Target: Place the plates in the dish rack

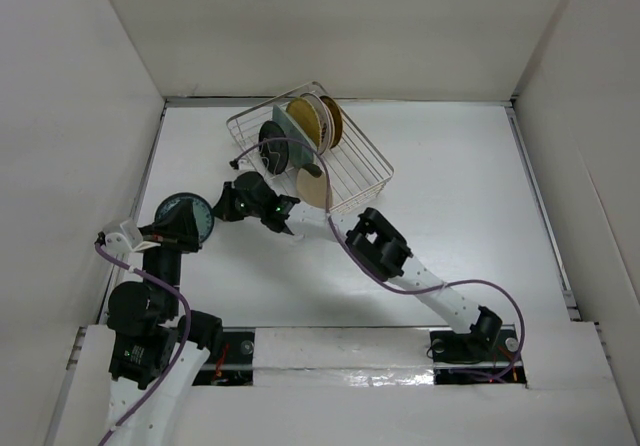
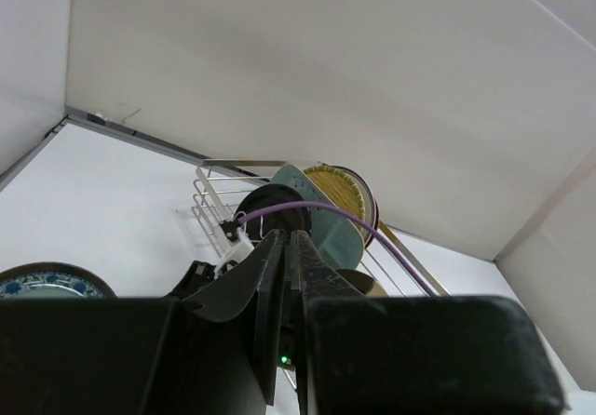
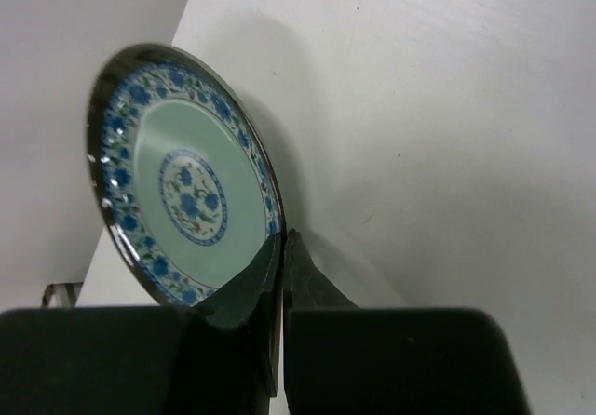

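- Since the silver wire dish rack [image 1: 360, 171] already carries a brown-and-gold plate [image 1: 322, 121] and a glossy black plate [image 1: 272, 151] on edge at its left end, the overhead view suggests aiming for the bare wires at its right end. The teal patterned plate [image 1: 185, 219] sits well off the rack's near-left side, with the right gripper [image 1: 218, 211] at the rim facing the rack.
- From the left wrist, the left gripper [image 2: 291, 247] has its fingers pressed together on nothing and points toward the rack. It would do best to keep out of the carry path. A purple cable [image 2: 321, 205] arches in front of the rack and could snag the racked plates.
- From the right wrist, the fingers look nipped onto the teal plate's rim, a thin edge hold. I would lift slowly, keep the plate on edge, and seat it between the rack's dividers before letting go.
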Motion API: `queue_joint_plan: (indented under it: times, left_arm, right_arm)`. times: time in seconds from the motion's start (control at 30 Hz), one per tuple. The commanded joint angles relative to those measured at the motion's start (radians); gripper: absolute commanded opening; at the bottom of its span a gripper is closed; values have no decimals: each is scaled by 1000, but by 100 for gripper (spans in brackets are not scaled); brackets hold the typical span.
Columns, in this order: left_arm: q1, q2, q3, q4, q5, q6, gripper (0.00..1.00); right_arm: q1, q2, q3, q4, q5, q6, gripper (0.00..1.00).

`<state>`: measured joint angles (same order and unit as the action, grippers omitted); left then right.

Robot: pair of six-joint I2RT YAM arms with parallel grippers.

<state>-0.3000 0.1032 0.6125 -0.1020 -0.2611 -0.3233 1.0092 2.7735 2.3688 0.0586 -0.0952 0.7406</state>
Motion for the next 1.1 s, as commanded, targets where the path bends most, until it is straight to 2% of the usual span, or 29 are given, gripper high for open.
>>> queue_joint_plan:
  times: [0.0, 0.23, 0.43, 0.6, 0.7, 0.87, 1.07]
  left_arm:
    - [2, 16, -10, 48, -4, 1, 5]
    - [2, 32, -10, 51, -13, 6, 5]
    - [2, 33, -10, 56, -26, 7, 5]
    - [2, 41, -11, 58, -23, 9, 5]
    - [2, 52, -11, 58, -10, 7, 5]
    - [2, 78, -13, 65, 8, 10, 5]
    - [2, 96, -13, 67, 17, 10, 5]
  right_arm:
    - [3, -136, -156, 191, -11, -20, 0]
    - [3, -386, -357, 280, 81, -162, 0]
    - [-8, -535, -434, 302, 147, -254, 0]
    - [-81, -597, -447, 267, 196, -293, 0]
    - [-136, -621, -430, 215, 262, -336, 0]
    - [-208, -605, -292, 95, 405, -449, 0]
    - [-218, -551, -155, -55, 587, -596, 0]
